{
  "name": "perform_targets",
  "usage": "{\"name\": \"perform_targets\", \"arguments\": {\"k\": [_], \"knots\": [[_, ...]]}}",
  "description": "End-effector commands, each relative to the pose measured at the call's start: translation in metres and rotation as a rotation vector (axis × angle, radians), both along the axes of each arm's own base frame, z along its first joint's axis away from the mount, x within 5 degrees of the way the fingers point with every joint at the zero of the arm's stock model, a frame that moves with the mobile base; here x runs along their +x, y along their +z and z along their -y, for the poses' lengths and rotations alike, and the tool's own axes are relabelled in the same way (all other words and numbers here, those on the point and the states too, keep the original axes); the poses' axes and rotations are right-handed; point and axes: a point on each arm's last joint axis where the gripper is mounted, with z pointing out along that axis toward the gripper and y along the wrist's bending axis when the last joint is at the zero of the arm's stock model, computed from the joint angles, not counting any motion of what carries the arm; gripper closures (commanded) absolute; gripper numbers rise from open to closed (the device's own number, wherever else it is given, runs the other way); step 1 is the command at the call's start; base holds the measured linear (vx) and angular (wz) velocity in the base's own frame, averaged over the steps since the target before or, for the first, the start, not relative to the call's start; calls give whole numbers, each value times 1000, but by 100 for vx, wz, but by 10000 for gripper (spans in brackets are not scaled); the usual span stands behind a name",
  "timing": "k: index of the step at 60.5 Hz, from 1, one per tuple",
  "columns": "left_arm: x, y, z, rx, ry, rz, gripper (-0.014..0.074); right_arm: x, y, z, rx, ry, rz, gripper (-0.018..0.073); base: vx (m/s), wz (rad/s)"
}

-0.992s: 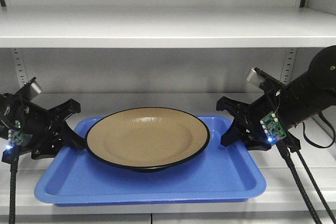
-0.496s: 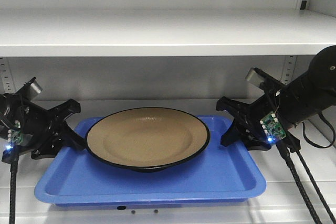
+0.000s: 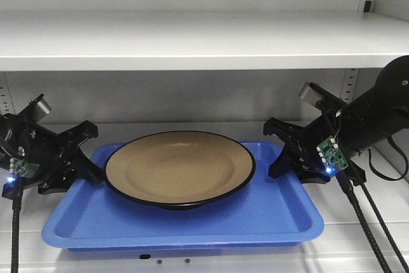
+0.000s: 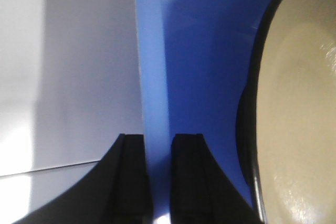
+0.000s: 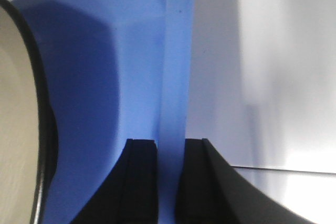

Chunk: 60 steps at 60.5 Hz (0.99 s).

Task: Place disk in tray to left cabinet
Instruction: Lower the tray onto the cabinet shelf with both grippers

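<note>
- Two grippers hold the tray [image 3: 268, 212], one at each short end, with the disk [image 3: 179, 167] resting in the middle of it.
- The left gripper [image 4: 158, 169] is closed on the tray's left rim; in the left wrist view the blue rim runs up between its two black fingers [image 4: 131, 174], which press it from both sides.
- The right gripper [image 5: 169, 174] is clamped the same way on the right rim, the blue edge pinched between its fingers [image 5: 140, 177].
- The disk sits tan side up, its black rim reaching over the tray's back edge and apart from both grippers.
- The tray lies over the lower shelf [image 3: 364, 238] of the cabinet [image 3: 192, 36], under the upper shelf, with the slotted rails on the back wall behind it.
- Against the picture from a second ago, the tray, disk and both arms keep nearly the same place in the front view; the grip on both rims is unchanged.
- What differs is the near edge of the scene: more of the lower shelf's front lip shows below the tray, and two small dark holes [image 3: 146, 256] in that lip sit slightly lower in the picture than half a second ago. A second ago they were not in view at all.
- The slotted rail at the far left also sits a little lower against the left arm than it did a second ago.
</note>
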Motion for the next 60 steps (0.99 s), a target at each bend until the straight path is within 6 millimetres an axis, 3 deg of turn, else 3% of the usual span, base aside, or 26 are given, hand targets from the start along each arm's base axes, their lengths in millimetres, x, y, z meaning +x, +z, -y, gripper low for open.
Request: {"name": "perform_targets", "arguments": {"k": [1,24,39,60], "knots": [[-16,43,21,-224,-24,70,596,-14,42,-21,213,24,101,565,0,0],[-16,42,20,-207,-25,71,596,-15,41,-21,207,33,89,565,0,0],[-5,39,18,-203,43,126,596,-4,43,-20,228,-34,181,564,0,0],[16,18,16,-172,95,118,589,21,10,-22,184,-56,136,560,0,0]]}}
